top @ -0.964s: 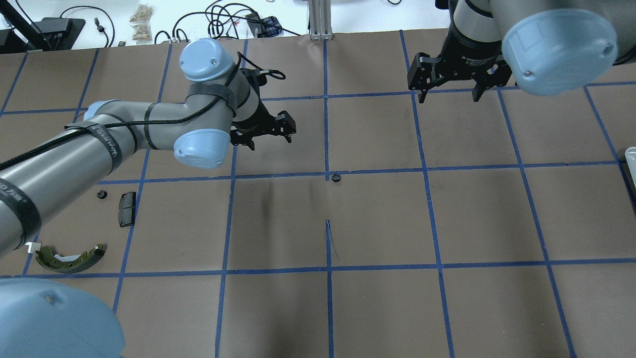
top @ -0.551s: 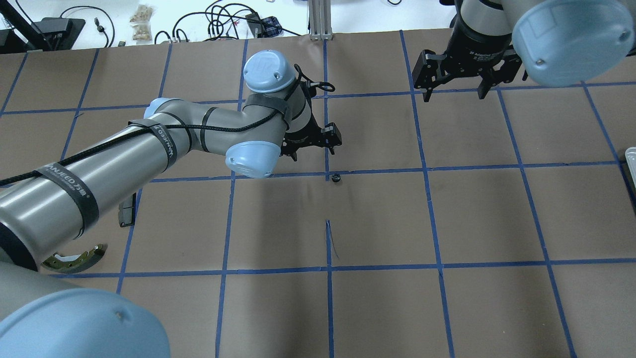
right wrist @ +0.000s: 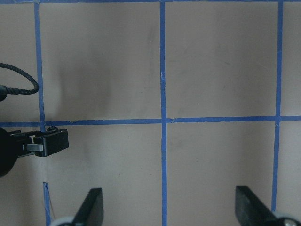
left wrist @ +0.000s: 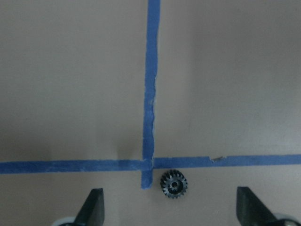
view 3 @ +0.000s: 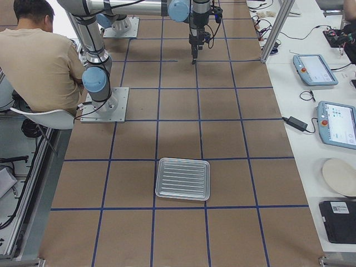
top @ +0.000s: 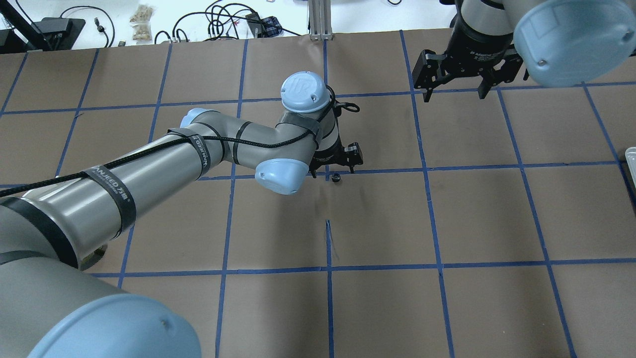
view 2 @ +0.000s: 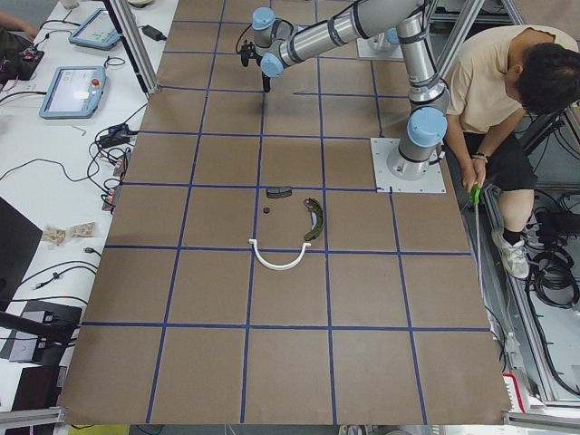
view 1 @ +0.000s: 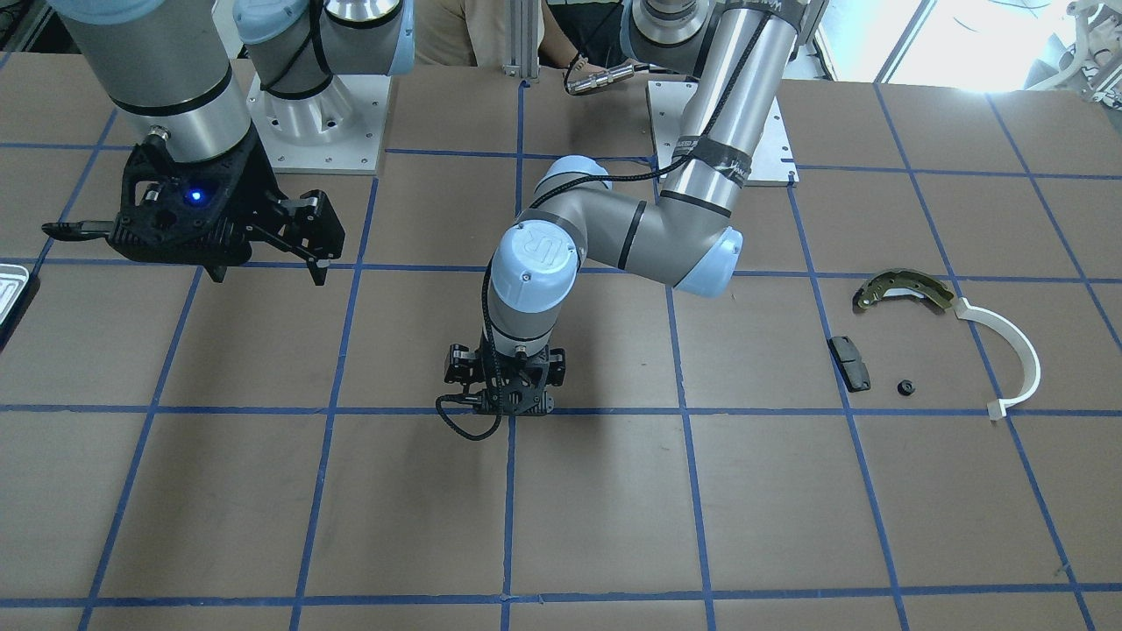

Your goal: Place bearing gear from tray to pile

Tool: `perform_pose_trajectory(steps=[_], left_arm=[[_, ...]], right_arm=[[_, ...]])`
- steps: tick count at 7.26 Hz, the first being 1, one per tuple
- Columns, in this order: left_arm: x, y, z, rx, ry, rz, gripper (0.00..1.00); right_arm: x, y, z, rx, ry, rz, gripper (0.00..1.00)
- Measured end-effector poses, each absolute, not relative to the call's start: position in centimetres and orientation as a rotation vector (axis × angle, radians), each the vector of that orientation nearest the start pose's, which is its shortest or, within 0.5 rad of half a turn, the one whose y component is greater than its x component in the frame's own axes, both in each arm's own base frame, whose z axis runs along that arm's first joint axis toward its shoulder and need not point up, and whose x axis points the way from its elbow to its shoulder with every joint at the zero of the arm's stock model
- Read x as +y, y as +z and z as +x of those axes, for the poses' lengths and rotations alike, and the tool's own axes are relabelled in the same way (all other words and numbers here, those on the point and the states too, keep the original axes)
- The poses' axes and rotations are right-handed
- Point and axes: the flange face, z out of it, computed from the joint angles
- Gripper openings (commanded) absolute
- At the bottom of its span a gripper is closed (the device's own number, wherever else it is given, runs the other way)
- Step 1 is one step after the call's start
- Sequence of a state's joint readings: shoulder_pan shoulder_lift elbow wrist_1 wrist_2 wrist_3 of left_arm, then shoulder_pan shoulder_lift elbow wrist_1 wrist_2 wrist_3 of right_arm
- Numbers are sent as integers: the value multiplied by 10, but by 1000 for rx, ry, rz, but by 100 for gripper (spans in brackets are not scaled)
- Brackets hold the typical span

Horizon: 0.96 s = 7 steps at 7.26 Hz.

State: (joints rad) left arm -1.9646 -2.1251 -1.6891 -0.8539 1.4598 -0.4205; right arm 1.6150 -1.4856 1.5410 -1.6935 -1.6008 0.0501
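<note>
A small black bearing gear [top: 336, 177] lies on the brown table by a blue tape crossing; it also shows in the left wrist view [left wrist: 174, 183]. My left gripper [top: 334, 166] is open and hangs just above it, fingers either side [left wrist: 170, 209]. In the front view the gripper [view 1: 504, 390] hides the gear. My right gripper [top: 453, 94] is open and empty, far from the gear. The tray [view 3: 183, 179] is empty. The pile holds an olive-gold brake shoe [view 1: 903, 289], a white arc [view 1: 1021, 350], a black pad [view 1: 850, 362] and another small gear [view 1: 904, 386].
The tray's corner shows at the right edge of the overhead view [top: 631, 159]. My left arm [top: 149, 164] covers most of the pile there. A seated person [view 2: 494, 82] is behind the robot base. Cables and tablets lie on the side bench.
My left arm has swung to the right and toward the gear, so its open gripper now hangs over it. The right gripper has shifted slightly right. The gear has not moved.
</note>
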Motion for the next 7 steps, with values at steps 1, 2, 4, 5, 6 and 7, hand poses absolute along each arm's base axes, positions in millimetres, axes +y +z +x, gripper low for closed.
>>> perform_pose_trajectory(steps=[1,2,4,5,6,7], left_arm=[[-525,176,-385,3231,10,-29,100],[-523,171,-389,3213,10,-22,87],[-522,167,-392,3203,9,-19,73],[-524,167,-393,3204,5,-22,67],[-528,170,-395,3207,-7,-22,67],[-533,175,-397,3211,-27,-20,67]], right_arm=[[-528,471,154,3165,-106,10,100],[-529,469,155,3165,-103,9,100],[-530,469,155,3165,-104,5,100],[-529,470,155,3165,-108,5,100],[-528,471,155,3165,-112,4,100],[-528,472,155,3166,-113,3,100]])
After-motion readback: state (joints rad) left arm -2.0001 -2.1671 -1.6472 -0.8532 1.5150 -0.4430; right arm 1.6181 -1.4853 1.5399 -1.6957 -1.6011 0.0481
